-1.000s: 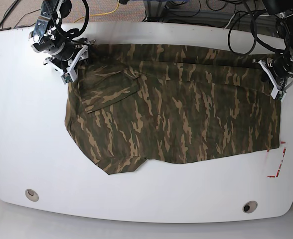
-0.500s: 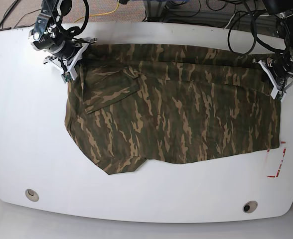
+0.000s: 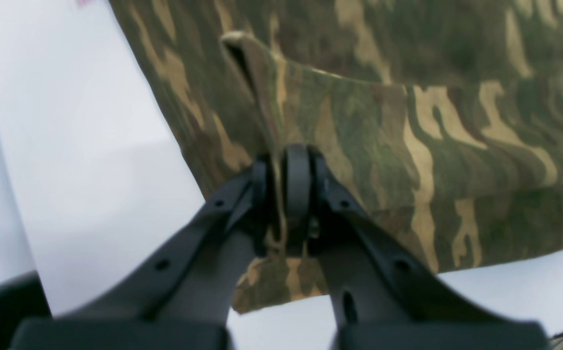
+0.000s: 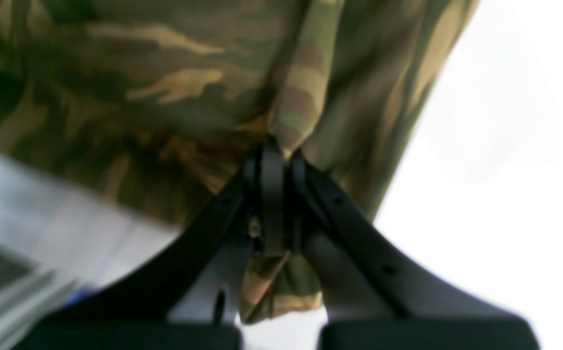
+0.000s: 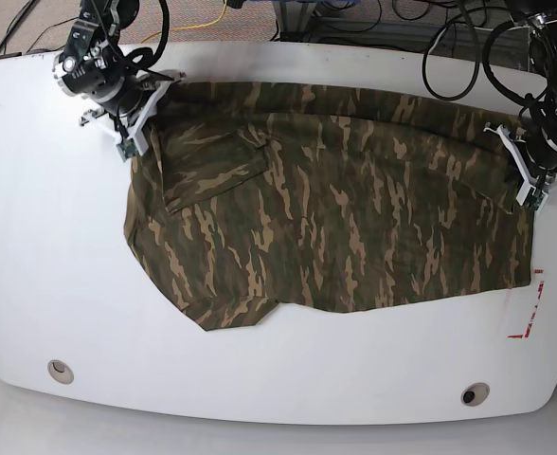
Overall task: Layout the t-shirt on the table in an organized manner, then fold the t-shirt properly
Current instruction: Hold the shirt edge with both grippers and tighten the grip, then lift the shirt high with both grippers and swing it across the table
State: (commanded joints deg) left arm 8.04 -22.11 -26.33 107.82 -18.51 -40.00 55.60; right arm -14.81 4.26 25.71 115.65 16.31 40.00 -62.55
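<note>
The left gripper (image 3: 283,194) is clenched on a pinch of the t-shirt (image 5: 335,218) at its right edge. The right gripper (image 4: 276,194) grips the far left corner. The shirt lies spread across the far half of the table (image 5: 51,246).

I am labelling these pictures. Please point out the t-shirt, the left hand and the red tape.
t-shirt (image 5: 354,218), base view, middle of the cloth.
left hand (image 3: 283,194), left wrist view, between fingertips.
red tape (image 5: 532,308), base view, vertical strip.
</note>
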